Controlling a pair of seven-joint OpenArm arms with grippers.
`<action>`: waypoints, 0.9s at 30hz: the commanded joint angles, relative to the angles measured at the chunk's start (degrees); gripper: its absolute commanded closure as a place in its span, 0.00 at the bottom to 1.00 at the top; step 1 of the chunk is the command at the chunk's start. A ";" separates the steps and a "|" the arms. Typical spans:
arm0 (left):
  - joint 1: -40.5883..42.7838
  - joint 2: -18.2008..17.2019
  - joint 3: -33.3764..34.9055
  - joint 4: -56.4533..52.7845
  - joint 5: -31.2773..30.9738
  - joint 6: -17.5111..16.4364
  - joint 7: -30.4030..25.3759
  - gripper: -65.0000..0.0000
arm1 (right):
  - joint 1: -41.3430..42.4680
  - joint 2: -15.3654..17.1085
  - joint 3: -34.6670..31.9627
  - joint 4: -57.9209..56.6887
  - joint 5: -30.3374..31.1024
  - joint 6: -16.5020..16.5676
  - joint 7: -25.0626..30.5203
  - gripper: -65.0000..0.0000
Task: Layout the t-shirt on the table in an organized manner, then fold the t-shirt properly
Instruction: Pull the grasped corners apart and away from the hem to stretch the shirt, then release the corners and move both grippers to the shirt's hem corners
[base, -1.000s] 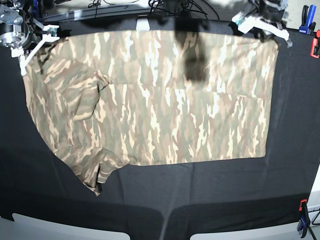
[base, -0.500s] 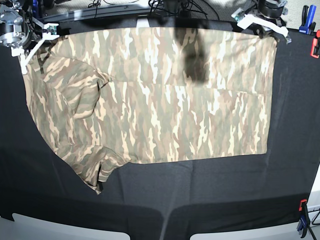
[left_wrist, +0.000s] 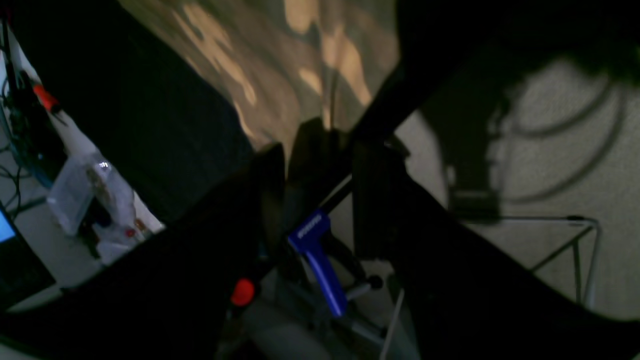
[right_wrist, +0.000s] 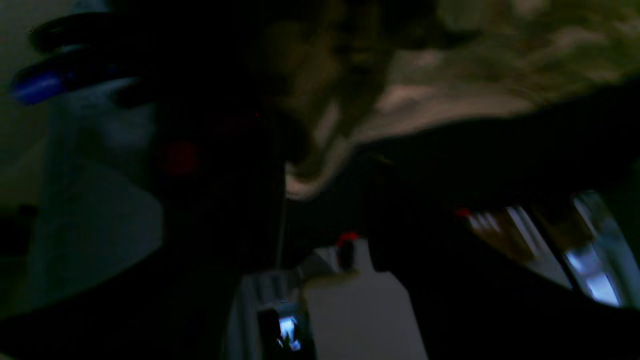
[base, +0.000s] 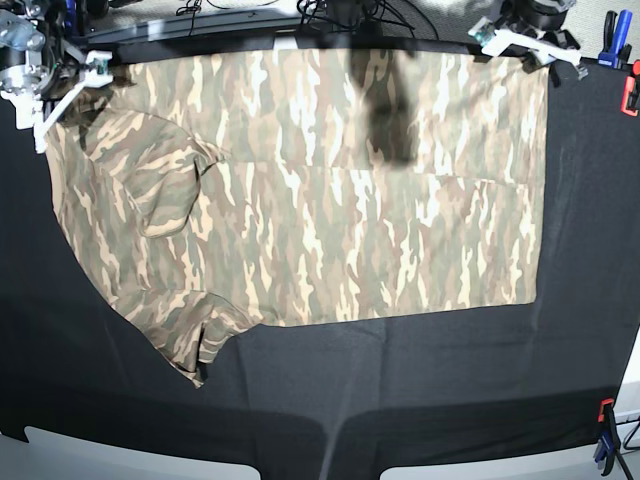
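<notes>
Here, the t-shirt (base: 320, 190) is lying spread across the far half of the table (base: 420, 390), its soft camouflage cloth in tan, olive, brown and cream reaching almost to the table's far edge. One short sleeve is folding back over the chest on my right side, and the other is poking out toward the near edge as a rumpled point. The rest is sitting mostly flat, with a straight hem on my left side and a faint crease running across the body. The table's cover is showing as matte black fabric, dull and even.

My left gripper (base: 525, 40) is hovering at the far corner of the shirt on my left side; I cannot tell whether its white fingers are parted or pinching cloth, since my left wrist view is dark there. My right gripper (base: 65, 90) is sitting at the opposite far corner, by the shoulder, and its state is equally unclear.

A blue-handled clamp (left_wrist: 317, 260) is hanging at the table edge.
</notes>
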 joint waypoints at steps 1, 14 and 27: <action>0.50 -0.52 -0.26 0.90 0.76 0.63 1.09 0.68 | 0.24 1.42 0.52 1.77 1.68 1.66 -0.09 0.62; 0.17 -0.52 -0.28 0.92 10.47 3.69 12.57 0.68 | 0.46 0.24 0.70 10.47 3.17 -6.16 7.08 0.62; -2.49 -0.55 -0.33 0.92 14.78 4.52 16.26 0.68 | 4.98 -10.23 0.70 10.47 -0.79 -17.14 10.19 0.62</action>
